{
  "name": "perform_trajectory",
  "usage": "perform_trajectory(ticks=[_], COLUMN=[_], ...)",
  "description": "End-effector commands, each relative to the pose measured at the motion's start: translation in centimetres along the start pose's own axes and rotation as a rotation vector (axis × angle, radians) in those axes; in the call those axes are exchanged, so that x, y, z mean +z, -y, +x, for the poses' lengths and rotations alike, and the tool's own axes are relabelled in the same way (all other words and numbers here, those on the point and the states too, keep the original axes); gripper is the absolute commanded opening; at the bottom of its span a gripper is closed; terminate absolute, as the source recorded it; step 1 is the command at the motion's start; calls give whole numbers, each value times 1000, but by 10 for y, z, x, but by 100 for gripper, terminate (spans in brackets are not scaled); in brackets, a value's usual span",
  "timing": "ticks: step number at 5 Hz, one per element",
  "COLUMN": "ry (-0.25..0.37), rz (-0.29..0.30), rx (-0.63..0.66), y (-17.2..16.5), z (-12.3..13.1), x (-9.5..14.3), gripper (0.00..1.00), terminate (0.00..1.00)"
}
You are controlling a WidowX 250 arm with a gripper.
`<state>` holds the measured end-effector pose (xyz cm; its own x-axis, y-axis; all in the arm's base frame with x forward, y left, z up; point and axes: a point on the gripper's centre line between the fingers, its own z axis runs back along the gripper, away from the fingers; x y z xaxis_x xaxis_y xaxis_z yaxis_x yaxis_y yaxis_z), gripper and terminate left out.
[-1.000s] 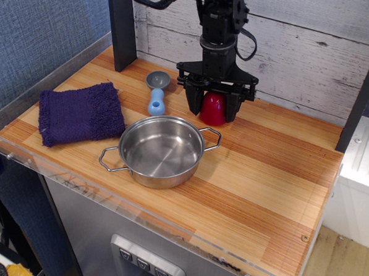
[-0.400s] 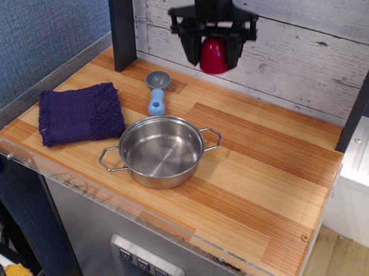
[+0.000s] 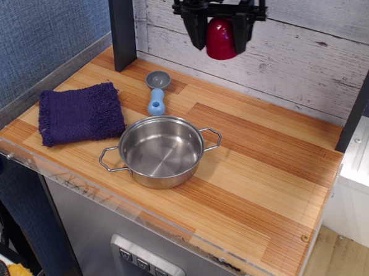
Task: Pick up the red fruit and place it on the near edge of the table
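The red fruit (image 3: 221,39) is a glossy dark-red dome held between the black fingers of my gripper (image 3: 220,35). The gripper is shut on it and hangs high above the far side of the table (image 3: 263,173), in front of the white plank wall. The fruit is well clear of the wooden top. The upper part of the gripper and the arm are cut off by the frame's top edge.
A steel pot (image 3: 161,151) with two handles stands near the middle front. A blue and grey scoop (image 3: 156,92) lies behind it. A purple cloth (image 3: 80,113) lies at the left. A black post (image 3: 121,26) stands at the back left. A clear acrylic rim (image 3: 167,227) lines the near edge.
The gripper has lifted the red fruit from the tabletop behind the pot straight up, and slightly higher and to the right since the last earlier frame.
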<state>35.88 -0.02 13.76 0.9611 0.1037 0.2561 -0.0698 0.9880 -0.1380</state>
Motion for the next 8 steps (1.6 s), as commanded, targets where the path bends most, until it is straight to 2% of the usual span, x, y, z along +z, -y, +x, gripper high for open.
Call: perform_trajectory(ticks=[1,2,3,5,6,7,8], ry=[28,8,-21,-104,-115,-158,-164], rz=[-42,-65,-62,-70,-65,-75,-73], rx=[-161,-223,-288,-388,-436,-480,-493], y=[20,28,32,34,39,45,52], z=[-42,-62,-83,-127,-139,-147,-150], x=[34,32,24,-13,-29,-46,-62], gripper=[0,0,0,0,0,0,0], terminate=[0,0,0,0,0,0,0])
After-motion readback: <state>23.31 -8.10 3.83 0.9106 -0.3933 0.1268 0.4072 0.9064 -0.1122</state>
